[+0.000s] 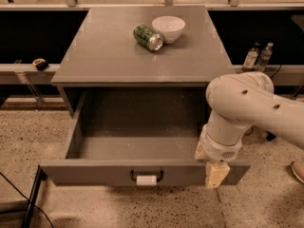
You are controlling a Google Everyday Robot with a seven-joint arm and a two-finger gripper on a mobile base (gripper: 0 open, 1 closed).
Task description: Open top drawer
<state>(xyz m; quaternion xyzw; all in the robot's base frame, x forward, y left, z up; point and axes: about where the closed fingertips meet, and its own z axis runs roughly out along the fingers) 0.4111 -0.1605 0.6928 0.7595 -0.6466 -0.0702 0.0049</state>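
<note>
Currently we note the top drawer (137, 172) standing wide open below the bench's (104, 56) front edge. The pincer (216, 175) is at the drawer front, beneath the front-right corner; it is part open.

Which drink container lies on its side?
The green can beside the bowl; both bottles stand upright. The hand is at the right front corner of the top drawer.
</note>
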